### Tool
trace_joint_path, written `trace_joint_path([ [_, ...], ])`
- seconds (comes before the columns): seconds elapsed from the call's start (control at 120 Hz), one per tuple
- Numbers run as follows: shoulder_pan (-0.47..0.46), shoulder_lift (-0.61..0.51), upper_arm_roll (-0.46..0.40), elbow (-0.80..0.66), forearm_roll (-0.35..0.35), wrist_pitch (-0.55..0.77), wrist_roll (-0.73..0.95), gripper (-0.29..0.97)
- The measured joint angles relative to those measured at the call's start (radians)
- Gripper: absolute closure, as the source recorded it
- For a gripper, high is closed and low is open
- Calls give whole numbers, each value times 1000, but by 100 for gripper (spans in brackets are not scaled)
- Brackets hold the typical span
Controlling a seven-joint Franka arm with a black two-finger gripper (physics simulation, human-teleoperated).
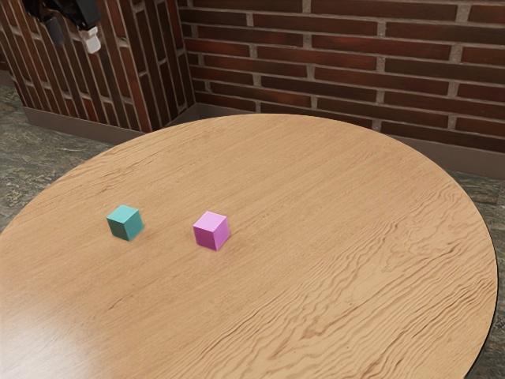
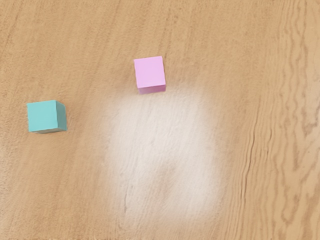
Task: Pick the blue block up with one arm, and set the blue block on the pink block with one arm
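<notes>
The blue block (image 1: 125,223), teal in shade, rests on the round wooden table (image 1: 331,284) toward the exterior view's left. The pink block (image 1: 211,230) sits a short way to its right, apart from it. My gripper (image 1: 73,33) hangs high above the table at the exterior view's upper left, far from both blocks, open with nothing between its fingers. From above, the wrist view shows the blue block (image 2: 46,116) and the pink block (image 2: 149,74) lying separately on the wood.
A red brick wall (image 1: 355,63) runs behind the table, with a corner at the exterior view's upper left. The table's curved edge (image 1: 485,316) drops off at the right. A bright glare patch (image 2: 160,155) lies on the wood beside the pink block.
</notes>
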Motion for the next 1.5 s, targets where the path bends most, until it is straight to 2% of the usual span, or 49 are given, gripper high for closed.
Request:
trace_joint_path([
  [0.217,11,-17,2,-24,46,-1,5,0],
  [0.442,61,-65,4,-322,100,25,-5,0],
  [0.583,93,-126,0,-547,125,150,-14,0],
  [0.775,149,-140,4,-730,193,343,-24,0],
  [1.058,314,-139,8,-828,265,483,-31,0],
  [1.267,331,-142,59,-920,329,537,-42,0],
  [1.392,365,-170,91,-926,345,551,-39,0],
  [1.5,352,-152,106,-929,350,581,-31,0],
])
